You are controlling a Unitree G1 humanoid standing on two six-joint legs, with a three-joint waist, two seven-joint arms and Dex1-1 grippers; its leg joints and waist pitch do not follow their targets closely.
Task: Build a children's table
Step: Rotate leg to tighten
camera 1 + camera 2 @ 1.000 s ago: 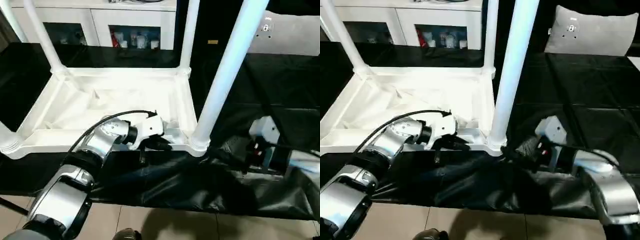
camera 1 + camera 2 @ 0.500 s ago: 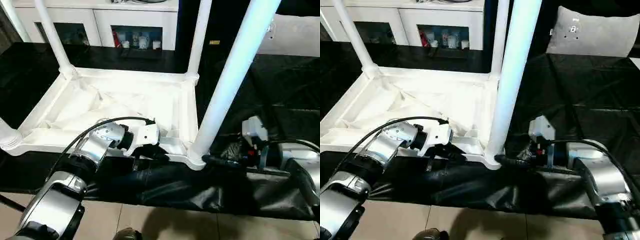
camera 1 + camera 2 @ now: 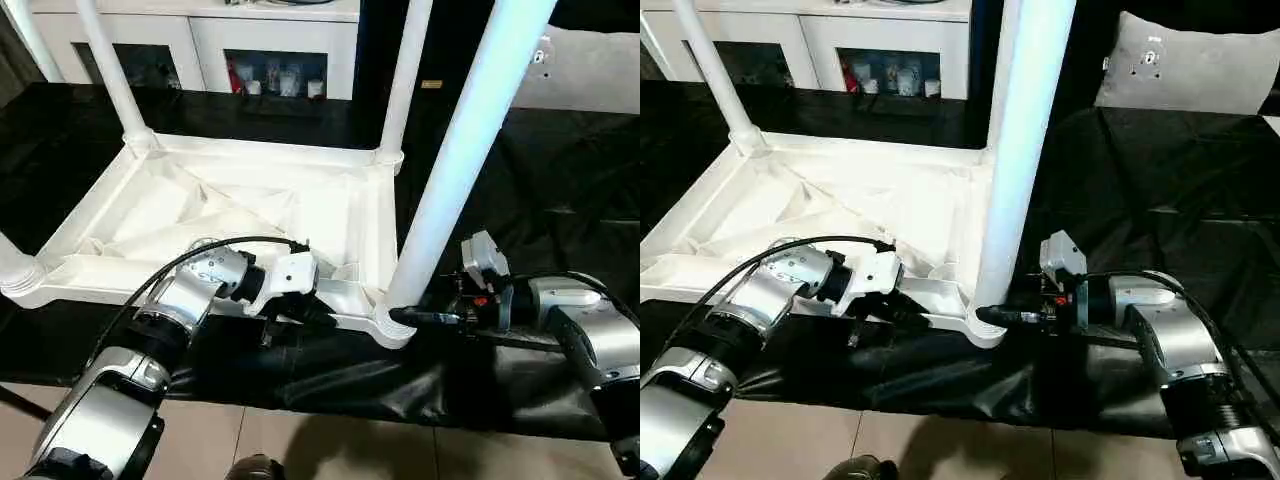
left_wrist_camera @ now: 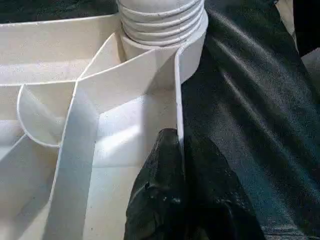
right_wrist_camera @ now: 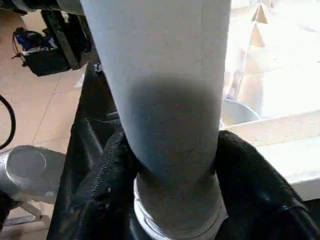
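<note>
The white children's table lies upside down on the black-covered worktable point(image 3: 560, 190), its ribbed underside point(image 3: 200, 215) facing up and its legs standing upright. My left gripper point(image 3: 312, 316) is shut on the thin near rim point(image 4: 177, 100) of the top, one black finger point(image 4: 155, 195) on each side of it. My right gripper point(image 3: 405, 317) is at the foot of the near right leg point(image 3: 460, 150), just above its corner socket point(image 3: 385, 325). In the right wrist view its black fingers point(image 5: 100, 195) clasp both sides of that leg point(image 5: 165, 90).
Legs also rise at the far left point(image 3: 110, 70) and far right point(image 3: 405, 75) corners, and a socket point(image 3: 15, 275) shows at the near left. A white cabinet point(image 3: 200, 40) stands behind, a grey cushion point(image 3: 1190, 65) at back right. The worktable's near edge drops to tiled floor point(image 3: 300, 440).
My right gripper has moved left, from well clear of the near right leg to closing around its foot. The left gripper has kept its hold on the rim. The white table has shifted.
</note>
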